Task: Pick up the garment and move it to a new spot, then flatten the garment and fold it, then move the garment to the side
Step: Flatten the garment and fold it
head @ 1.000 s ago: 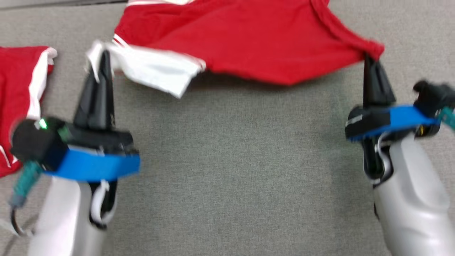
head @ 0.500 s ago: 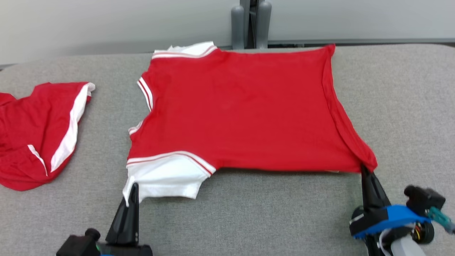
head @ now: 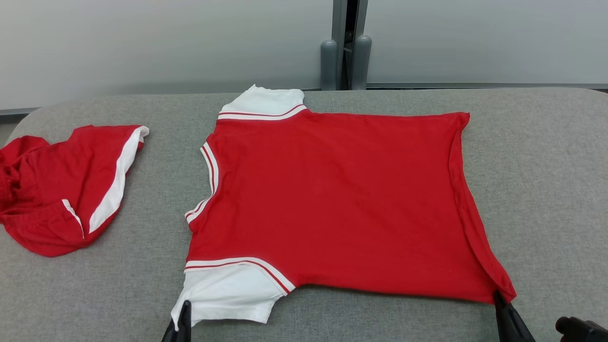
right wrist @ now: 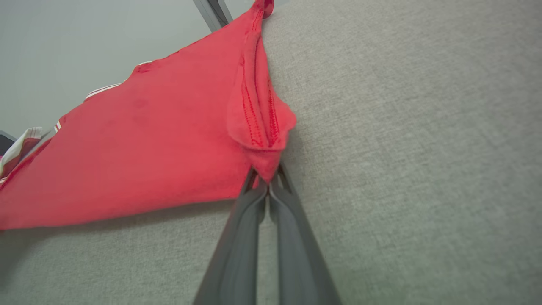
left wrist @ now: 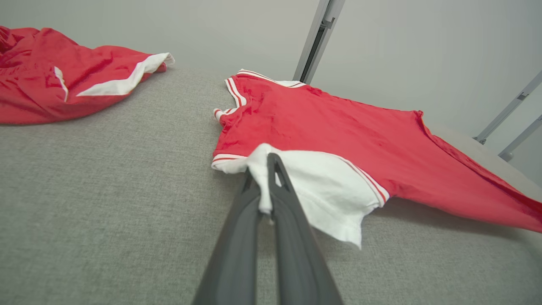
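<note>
The red shirt (head: 332, 199) is lying spread out flat near the middle of the grey padded table (head: 85, 294). One white sleeve is pointing toward the far edge and the other toward the near edge. The neck is facing the robot's left and the hem is running down the right side.

The left gripper (left wrist: 263, 171) is reaching in from the near edge and pinching the near sleeve (left wrist: 322, 190) at its cuff. Its two dark fingers are pressing together, with a fold of white cloth caught between them. The sleeve just beside the grip is hanging a little clear of the table and casting a shadow.

The right gripper (right wrist: 266, 178) is clamping the near corner of the hem (right wrist: 258, 127). Its jaws are closing tight on bunched red cloth, and that corner is stretching into a point toward the robot.

A second red garment (head: 61, 190) with white stripes is lying crumpled at the left end of the table, well apart from the shirt. Behind the table, two grey posts (head: 344, 61) are standing against a pale wall (head: 142, 42)
</note>
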